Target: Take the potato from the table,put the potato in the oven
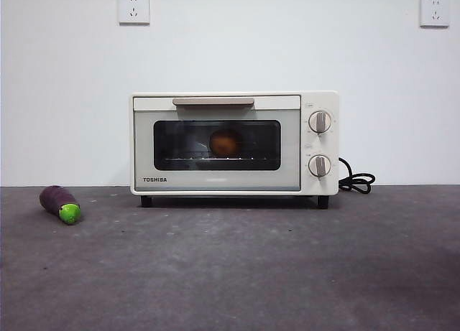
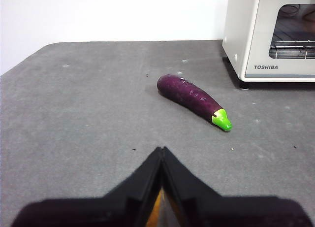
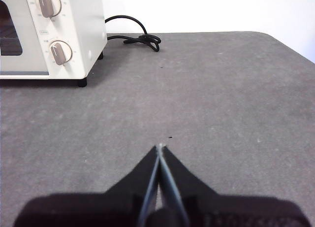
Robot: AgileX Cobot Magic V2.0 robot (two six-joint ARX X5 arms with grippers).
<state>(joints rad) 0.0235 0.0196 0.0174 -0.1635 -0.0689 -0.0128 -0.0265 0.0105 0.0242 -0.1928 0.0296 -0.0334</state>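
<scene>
Behind the glass door of the oven [image 1: 234, 143] I count one potato [image 1: 226, 142], resting on the wire rack inside; the door is closed. I count one eggplant [image 2: 193, 95], lying on the table [image 2: 74, 118] ahead of the left gripper [image 2: 161, 149], between it and the oven's near corner. My left gripper hangs low over the table, jaws pressed together, empty. My right gripper [image 3: 159, 147] sits likewise, jaws clenched on nothing, with two knobs [image 3: 61, 52] and one black cord [image 3: 140, 37] ahead of it.

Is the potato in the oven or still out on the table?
In. The potato shows behind the shut glass door of the oven, sitting on the rack.
</scene>
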